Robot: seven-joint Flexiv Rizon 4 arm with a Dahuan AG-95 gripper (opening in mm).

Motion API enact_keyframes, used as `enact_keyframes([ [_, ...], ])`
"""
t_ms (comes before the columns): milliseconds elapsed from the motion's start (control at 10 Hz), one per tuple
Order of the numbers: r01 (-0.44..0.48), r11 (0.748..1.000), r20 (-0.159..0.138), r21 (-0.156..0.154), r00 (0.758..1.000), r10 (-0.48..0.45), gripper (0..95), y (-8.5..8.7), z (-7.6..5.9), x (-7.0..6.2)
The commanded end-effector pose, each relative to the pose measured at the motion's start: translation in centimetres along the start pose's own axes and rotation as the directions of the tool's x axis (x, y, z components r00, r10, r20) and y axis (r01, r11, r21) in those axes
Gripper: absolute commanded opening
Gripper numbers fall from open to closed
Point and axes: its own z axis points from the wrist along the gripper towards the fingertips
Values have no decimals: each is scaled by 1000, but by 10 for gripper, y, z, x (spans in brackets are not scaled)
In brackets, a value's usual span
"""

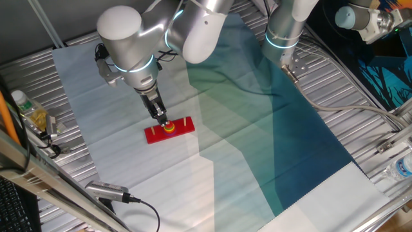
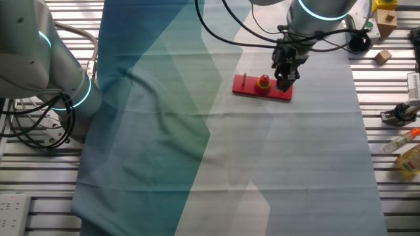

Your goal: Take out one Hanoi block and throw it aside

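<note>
One slip likely: gripper (image 1: 165,122), jaw state unclear, hangs mid-frame by the block (image 2: 263,79); off-centre closing could drag the base (image 1: 180,131).

Silver-white arm (image 1: 138,38) of rounded, bulbous segments, ringed with glowing cyan bands at the joints. Black cables looping alongside the wrist. Slim dark gripper (image 1: 161,119) at the tip, black against the pale housing above.
</note>
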Motion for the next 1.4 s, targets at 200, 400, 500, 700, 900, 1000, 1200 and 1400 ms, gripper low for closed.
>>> enact_keyframes([
  [200, -9, 1000, 2, 0, 1000, 9, 570, 4, 5, 5],
  [400, -10, 1000, 4, 3, 1000, 10, 570, 10, 13, 12],
  [500, -14, 1000, 7, 3, 1000, 14, 570, 13, 17, 16],
  [700, -5, 1000, 15, 7, 1000, 5, 380, 12, 22, 22],
  [900, 2, 1000, 19, 12, 1000, -2, 380, 10, 25, 25],
  [1000, 4, 1000, 19, 15, 1000, -4, 380, 10, 26, 27],
  [1200, 2, 1000, 22, 22, 1000, -2, 380, 12, 28, 29],
  [1400, -3, 1000, 22, 22, 1000, 3, 380, 13, 29, 30],
])
